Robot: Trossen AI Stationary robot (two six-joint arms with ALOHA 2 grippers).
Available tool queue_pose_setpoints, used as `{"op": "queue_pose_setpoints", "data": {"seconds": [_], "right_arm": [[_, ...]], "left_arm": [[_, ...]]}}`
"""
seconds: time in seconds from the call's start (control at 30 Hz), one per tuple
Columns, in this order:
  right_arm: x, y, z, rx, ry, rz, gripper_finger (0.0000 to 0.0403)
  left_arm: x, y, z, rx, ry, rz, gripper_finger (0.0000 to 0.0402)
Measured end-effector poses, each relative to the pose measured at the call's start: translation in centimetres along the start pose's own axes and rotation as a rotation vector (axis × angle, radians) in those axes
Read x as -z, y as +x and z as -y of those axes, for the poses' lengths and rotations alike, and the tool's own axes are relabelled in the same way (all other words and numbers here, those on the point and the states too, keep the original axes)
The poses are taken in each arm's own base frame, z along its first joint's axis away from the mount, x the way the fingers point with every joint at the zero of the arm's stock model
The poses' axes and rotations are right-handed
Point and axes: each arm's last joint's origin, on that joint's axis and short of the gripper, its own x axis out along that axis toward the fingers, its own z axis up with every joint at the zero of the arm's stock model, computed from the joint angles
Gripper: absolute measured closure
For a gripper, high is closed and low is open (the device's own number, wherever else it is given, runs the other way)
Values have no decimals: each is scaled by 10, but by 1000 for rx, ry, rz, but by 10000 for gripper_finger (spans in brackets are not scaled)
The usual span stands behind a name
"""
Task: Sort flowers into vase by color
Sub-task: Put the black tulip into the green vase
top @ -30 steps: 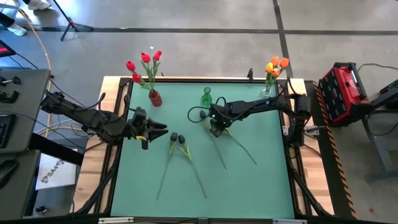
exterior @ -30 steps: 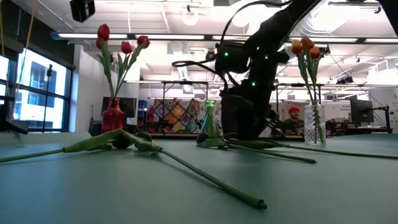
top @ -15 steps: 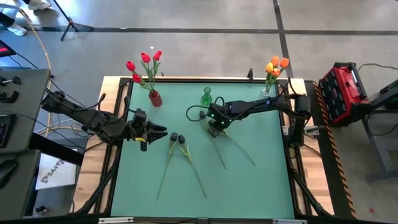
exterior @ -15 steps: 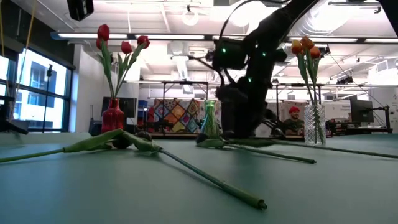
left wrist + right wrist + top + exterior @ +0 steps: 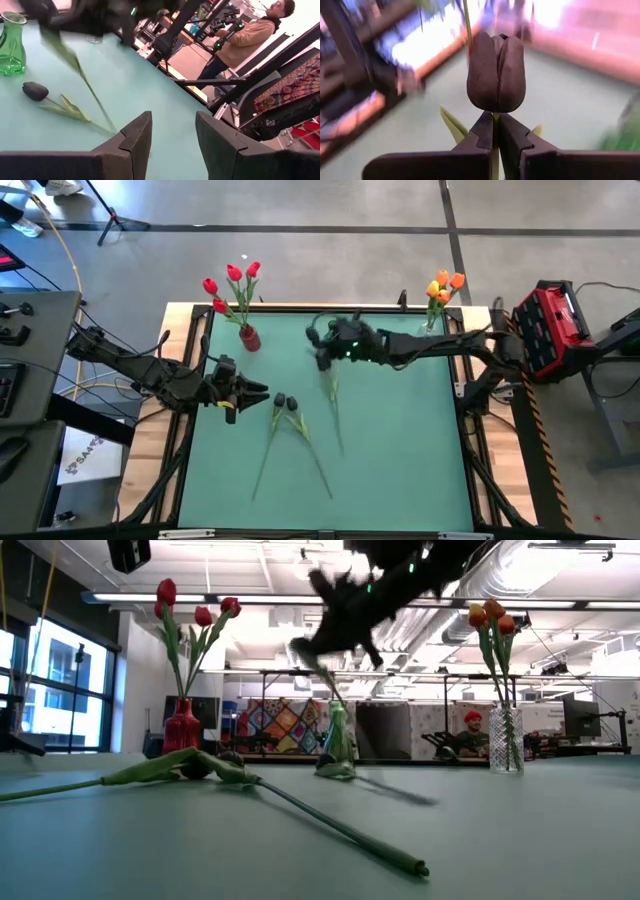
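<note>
My right gripper (image 5: 496,127) is raised over the table's far middle (image 5: 325,352) and is shut on a black flower (image 5: 496,80). This flower's green stem (image 5: 336,415) trails down toward the table; I cannot tell whether its end touches the mat. Two black flowers (image 5: 286,403) lie flat on the mat in front of my left gripper (image 5: 256,390), which is open and holds nothing. In the left wrist view another black flower (image 5: 35,91) lies near the green vase (image 5: 11,45). Red flowers stand in a red vase (image 5: 249,338), and orange ones in a clear vase (image 5: 431,322). My right gripper pinches the black flower's stem (image 5: 495,119) between its two fingers, right under the bud. The bud stands just past the fingertips. The stem and its leaves (image 5: 451,126) run back below the fingers. The head is lifted clear of the table.
The green mat (image 5: 400,470) has bare room at its near and right parts. The three vases stand along the far edge. A red case (image 5: 548,320) sits off the table's right side, and a person (image 5: 245,40) stands beyond the table.
My right gripper has shut on the black flower's stem on the mat. It has then risen and gone toward the far left, tipping from pointing down to nearly level. The flower's head has come up off the mat and its stem has swung after it.
</note>
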Motion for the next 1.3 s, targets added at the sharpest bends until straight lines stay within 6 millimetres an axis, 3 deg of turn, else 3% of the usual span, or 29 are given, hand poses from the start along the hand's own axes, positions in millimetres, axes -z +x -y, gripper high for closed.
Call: {"op": "queue_pose_setpoints", "data": {"seconds": [0.23,0.5,1.03,1.3], "right_arm": [[-51,-43,-7,132,-216,381,402],[-80,-68,-12,225,-372,634,402],[-102,-78,1,365,-457,793,403],[-106,-67,18,325,-461,756,403]], "left_arm": [[2,0,-2,-14,11,-14,262],[3,0,-4,-40,8,-25,262],[3,0,-4,-43,-9,-23,262],[3,0,-6,-80,-2,-9,262]]}}
